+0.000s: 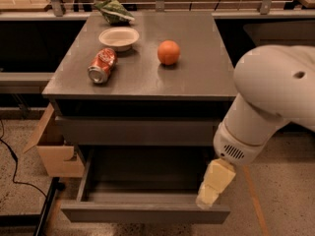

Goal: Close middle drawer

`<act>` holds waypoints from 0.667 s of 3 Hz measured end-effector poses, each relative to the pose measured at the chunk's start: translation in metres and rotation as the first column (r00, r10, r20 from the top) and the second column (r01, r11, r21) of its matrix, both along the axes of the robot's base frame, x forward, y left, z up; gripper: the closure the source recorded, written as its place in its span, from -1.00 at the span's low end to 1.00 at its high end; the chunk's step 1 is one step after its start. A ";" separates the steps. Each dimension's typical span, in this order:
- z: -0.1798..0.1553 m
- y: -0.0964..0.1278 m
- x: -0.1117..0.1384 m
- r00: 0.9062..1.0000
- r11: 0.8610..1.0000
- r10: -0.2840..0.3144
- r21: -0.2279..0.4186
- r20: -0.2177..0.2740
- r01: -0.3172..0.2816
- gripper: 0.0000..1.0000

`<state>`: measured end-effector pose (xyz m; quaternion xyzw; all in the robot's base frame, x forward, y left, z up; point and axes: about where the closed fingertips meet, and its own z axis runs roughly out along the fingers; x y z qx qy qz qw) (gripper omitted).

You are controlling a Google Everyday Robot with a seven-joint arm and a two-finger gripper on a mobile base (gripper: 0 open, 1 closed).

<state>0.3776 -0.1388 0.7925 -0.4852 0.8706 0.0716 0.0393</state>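
The middle drawer (142, 214) is a wide, shallow dark-grey drawer pulled far out of the cabinet, and its inside looks empty. Its flat front panel runs along the bottom of the camera view. My gripper (210, 193), cream-coloured, hangs from the big white arm (266, 102). It is at the drawer's right front corner, just over the front panel's top edge. I cannot tell whether it touches the panel.
A closed grey drawer panel (135, 131) sits above the open drawer. On the cabinet top (197, 77) are a tipped soda can (102, 66), a white bowl (118, 37), an orange (169, 52) and a green bag (114, 11). A cardboard box (54, 149) stands at the left.
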 end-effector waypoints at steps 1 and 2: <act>-0.100 0.014 -0.039 0.979 0.991 -0.121 0.033 -0.162 0.128 -1.00; -0.164 0.013 -0.055 0.954 0.975 -0.194 0.061 -0.227 0.213 -1.00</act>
